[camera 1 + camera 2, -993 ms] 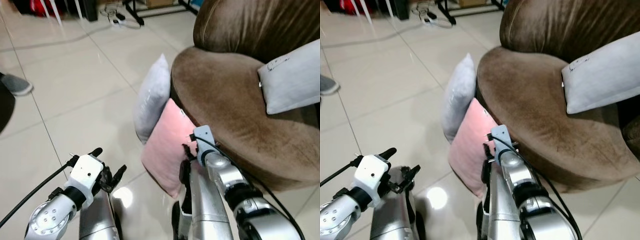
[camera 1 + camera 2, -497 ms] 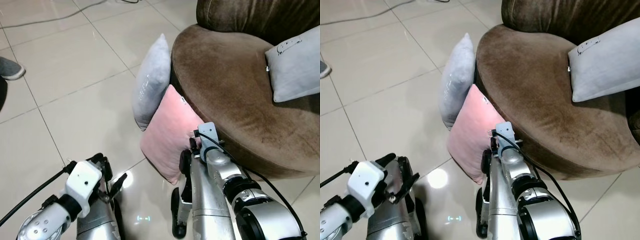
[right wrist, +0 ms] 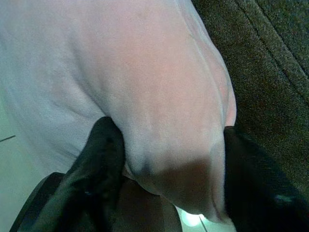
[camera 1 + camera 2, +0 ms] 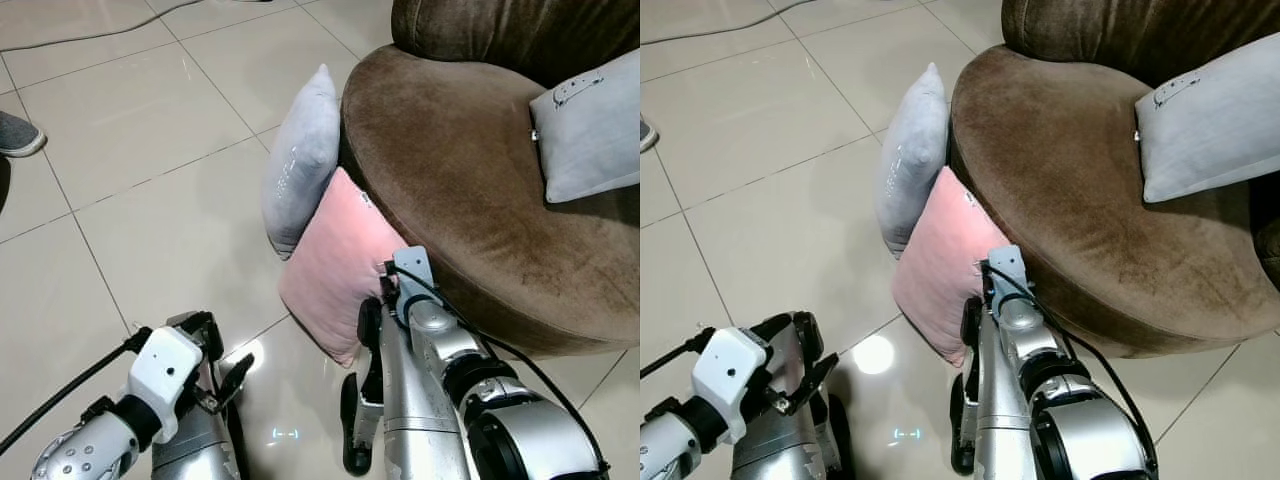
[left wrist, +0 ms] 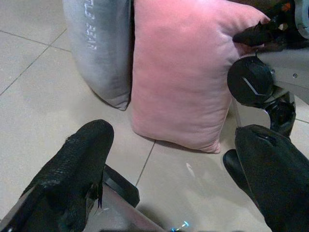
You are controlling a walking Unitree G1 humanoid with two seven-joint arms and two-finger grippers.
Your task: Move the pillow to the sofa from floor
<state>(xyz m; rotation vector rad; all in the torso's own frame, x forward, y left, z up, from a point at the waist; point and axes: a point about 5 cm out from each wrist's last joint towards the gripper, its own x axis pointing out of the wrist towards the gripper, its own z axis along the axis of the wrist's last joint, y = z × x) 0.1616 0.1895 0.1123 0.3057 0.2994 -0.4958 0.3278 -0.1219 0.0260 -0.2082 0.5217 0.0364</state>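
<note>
A pink pillow (image 4: 335, 270) stands on its edge on the tiled floor, leaning against the front of the round brown sofa (image 4: 460, 170). A grey pillow (image 4: 300, 160) leans there too, just behind it. My right gripper (image 3: 169, 169) is open at the pink pillow's near edge, with one black finger (image 3: 101, 159) on each side of a bulging corner. My left gripper (image 5: 176, 135) is open low over the floor, left of the pink pillow and apart from it, with nothing between its fingers.
A pale grey pillow (image 4: 590, 130) lies on the sofa seat against the backrest. A person's shoe (image 4: 15, 135) is at the far left, and a cable (image 4: 100, 35) runs across the floor at the back. Open tile floor lies left of the pillows.
The camera has tilted down and come closer to the pillows. My left gripper has dropped lower toward the floor. The right gripper stays at the pink pillow's edge.
</note>
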